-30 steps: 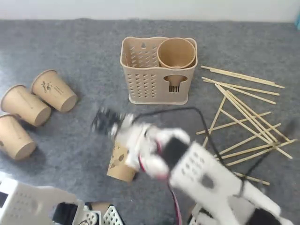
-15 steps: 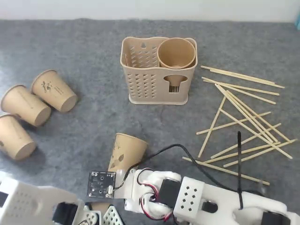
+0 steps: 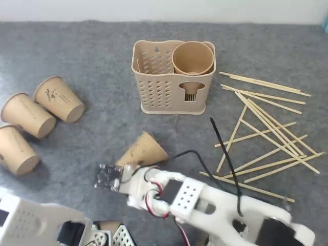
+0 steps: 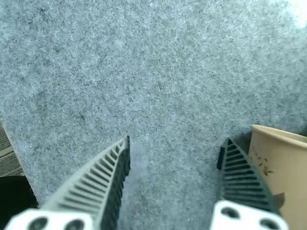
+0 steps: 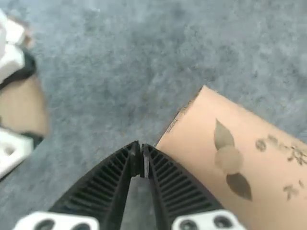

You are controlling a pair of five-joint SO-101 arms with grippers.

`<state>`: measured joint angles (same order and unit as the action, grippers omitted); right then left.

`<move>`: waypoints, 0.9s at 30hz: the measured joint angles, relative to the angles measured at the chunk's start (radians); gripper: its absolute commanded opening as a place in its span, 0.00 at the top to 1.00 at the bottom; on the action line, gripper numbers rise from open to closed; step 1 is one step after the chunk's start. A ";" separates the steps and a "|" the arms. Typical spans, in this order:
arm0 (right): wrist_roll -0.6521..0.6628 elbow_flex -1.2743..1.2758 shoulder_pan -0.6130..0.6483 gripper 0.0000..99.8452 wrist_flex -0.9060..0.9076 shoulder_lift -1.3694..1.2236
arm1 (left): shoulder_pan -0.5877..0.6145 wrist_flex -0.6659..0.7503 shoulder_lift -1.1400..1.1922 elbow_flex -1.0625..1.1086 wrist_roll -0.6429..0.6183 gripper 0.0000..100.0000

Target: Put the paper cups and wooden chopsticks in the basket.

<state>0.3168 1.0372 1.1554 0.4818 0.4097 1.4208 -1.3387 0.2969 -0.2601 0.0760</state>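
Paper cup (image 3: 142,149) on its side, narrow end toward the basket (image 3: 154,92), right claw (image 5: 140,152) clenched empty beside it.

I count six tan paper cups (image 3: 144,150): one just beside my right gripper (image 5: 139,153), one just beside my left gripper (image 4: 176,143), three well away from both, and one inside the single beige slotted plastic basket (image 3: 159,92). The thin wooden chopsticks (image 3: 264,83) number a dozen or so, too crossed to count exactly.

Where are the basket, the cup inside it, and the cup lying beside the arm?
basket (image 3: 156,92), high view, front wall.
cup in basket (image 3: 193,56), high view, inner bottom.
lying cup (image 3: 144,151), high view, its side.
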 measured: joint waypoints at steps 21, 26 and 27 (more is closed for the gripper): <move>0.005 -0.123 -0.071 0.99 -0.077 0.132 | -0.017 0.000 0.000 0.000 0.000 0.72; -0.071 -0.123 -0.146 0.85 0.135 0.351 | -0.031 0.000 0.000 0.000 0.000 0.72; -0.091 -0.123 -0.173 0.84 0.158 0.365 | -0.031 0.000 0.000 0.000 0.000 0.72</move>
<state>0.2263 0.9145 0.9820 0.6398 0.7748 1.3901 -1.3387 0.2969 -0.2601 0.0760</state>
